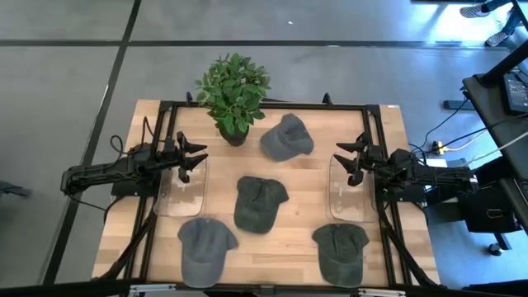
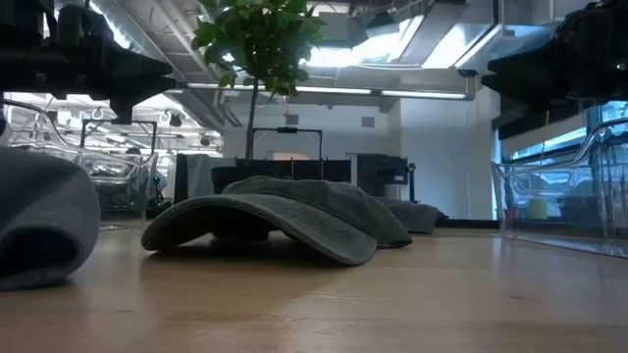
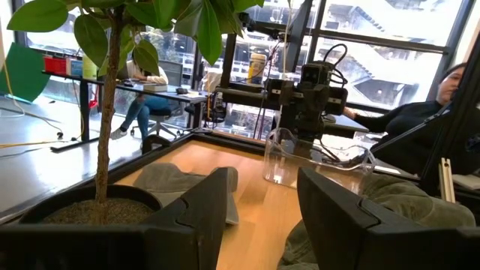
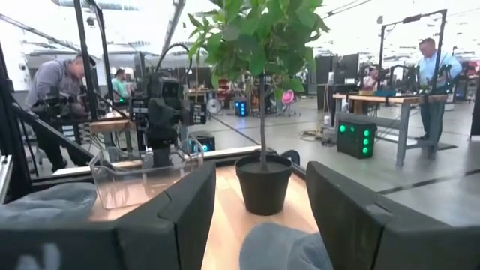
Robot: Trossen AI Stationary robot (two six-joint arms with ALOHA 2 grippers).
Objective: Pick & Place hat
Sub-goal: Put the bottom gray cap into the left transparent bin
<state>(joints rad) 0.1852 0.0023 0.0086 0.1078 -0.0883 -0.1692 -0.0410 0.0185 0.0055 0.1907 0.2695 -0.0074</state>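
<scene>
Several caps lie flat on the wooden table: a grey one [image 1: 285, 137] near the plant, a dark green one [image 1: 258, 202] in the middle [image 2: 285, 211], a grey one [image 1: 204, 247] at the near left, a green one [image 1: 342, 250] at the near right. My left gripper [image 1: 198, 157] hovers open at the table's left side above a clear tray [image 1: 180, 188]. My right gripper [image 1: 342, 158] hovers open at the right side above another clear tray [image 1: 351, 191]. Neither touches a cap.
A potted plant [image 1: 233, 92] stands at the far middle of the table, its black pot [image 4: 264, 184] between the two arms. A black frame [image 1: 264, 105] runs round the table edges. People sit and stand at desks in the room beyond.
</scene>
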